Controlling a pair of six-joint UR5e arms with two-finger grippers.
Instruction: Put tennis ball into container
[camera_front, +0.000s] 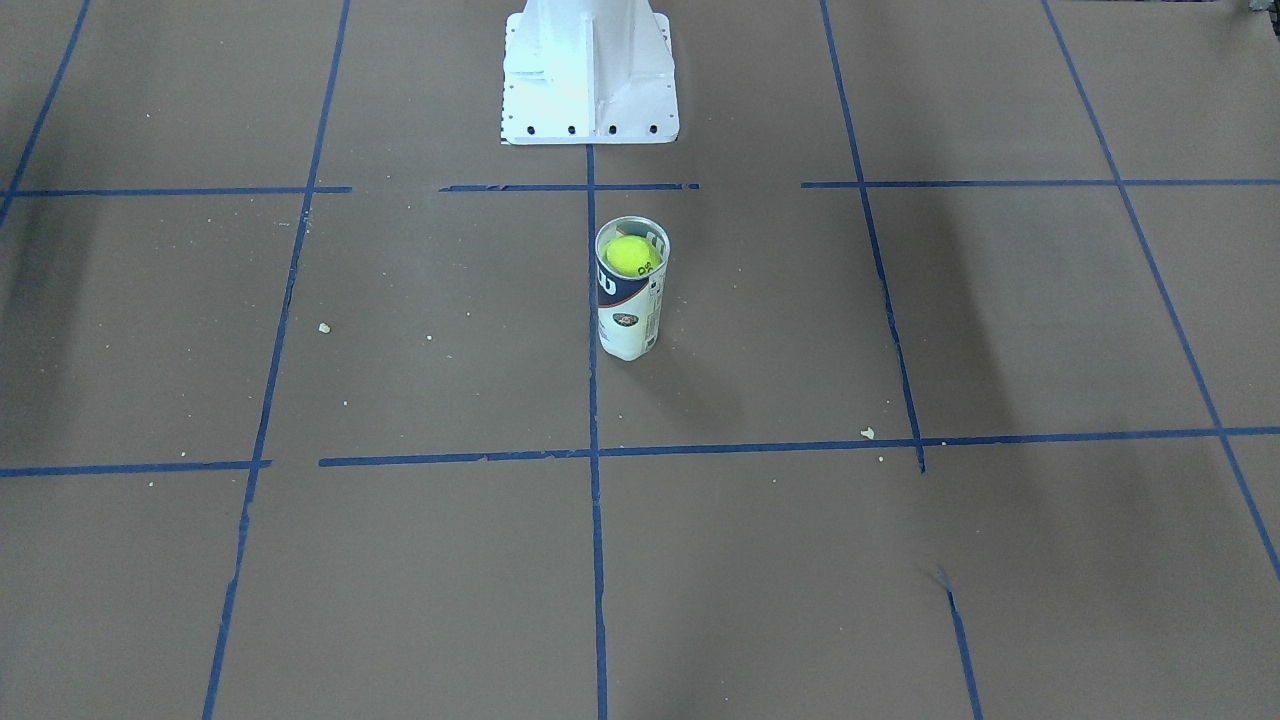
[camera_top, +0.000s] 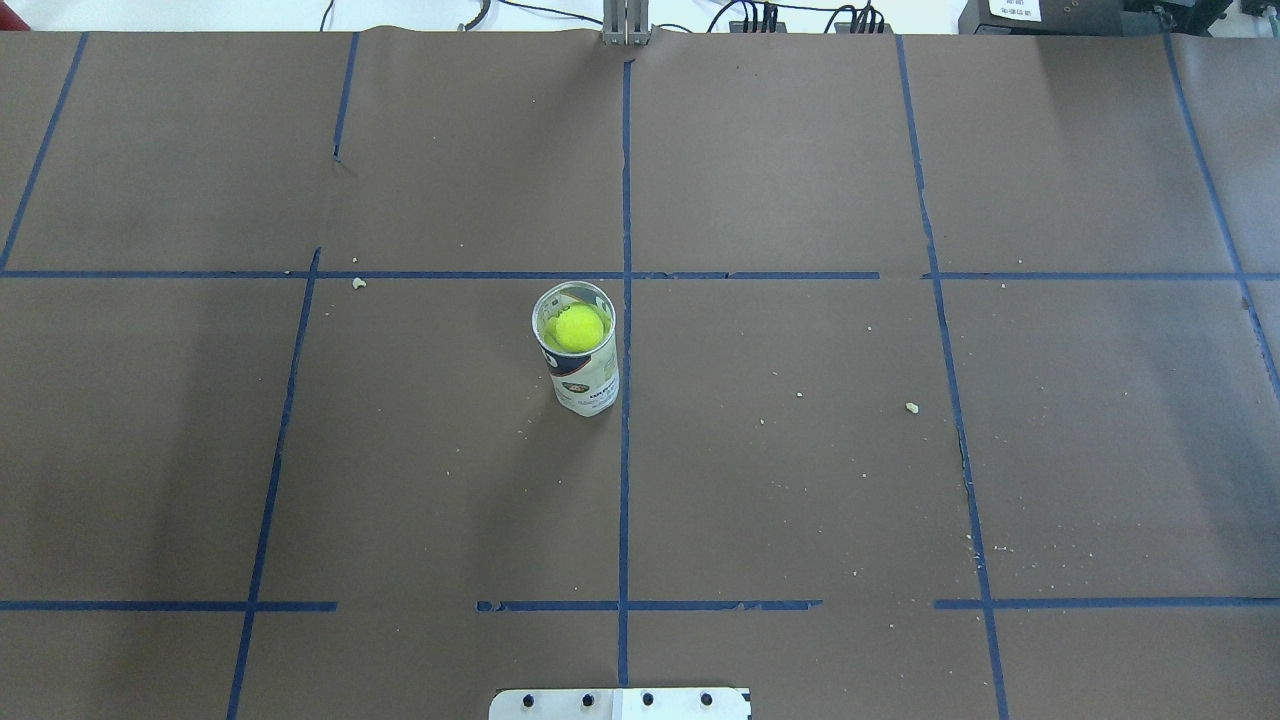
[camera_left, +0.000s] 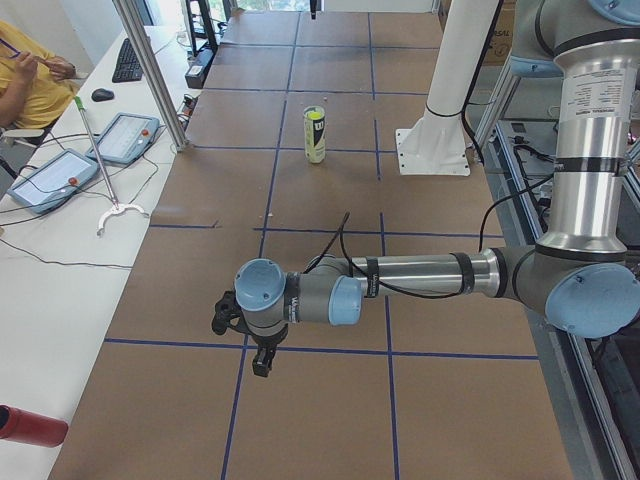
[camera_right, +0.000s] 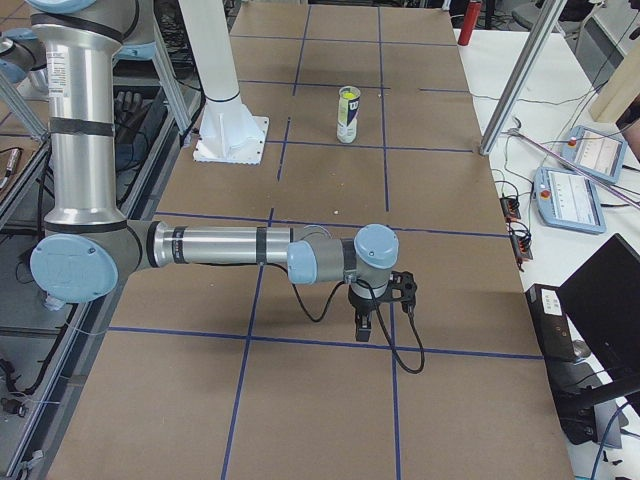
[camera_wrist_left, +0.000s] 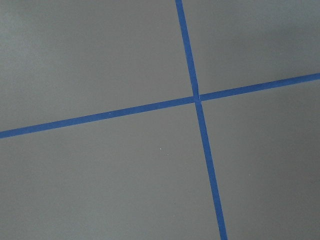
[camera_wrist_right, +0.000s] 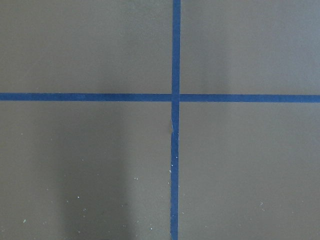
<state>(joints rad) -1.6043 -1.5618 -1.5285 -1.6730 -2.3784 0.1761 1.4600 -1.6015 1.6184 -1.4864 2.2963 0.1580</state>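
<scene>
The tennis ball (camera_front: 632, 255) (camera_top: 577, 328) sits inside the top of the container (camera_front: 628, 318) (camera_top: 588, 382), an upright clear tube with a white and navy label, near the table's centre line. The same tube (camera_left: 315, 135) (camera_right: 347, 120) shows far off in both side views. My left gripper (camera_left: 261, 364) hangs low over the table far from the tube; it is open. My right gripper (camera_right: 363, 328) hangs likewise at the opposite end, also open. Both wrist views show only brown paper and blue tape.
The white pedestal (camera_front: 590, 85) (camera_top: 620, 703) stands at the robot's side of the table behind the tube. Blue tape lines grid the brown paper. Crumbs (camera_top: 911, 407) lie scattered. A side bench holds tablets (camera_left: 125, 137), cables and a red cylinder (camera_left: 28, 426); a person (camera_left: 30, 75) sits there.
</scene>
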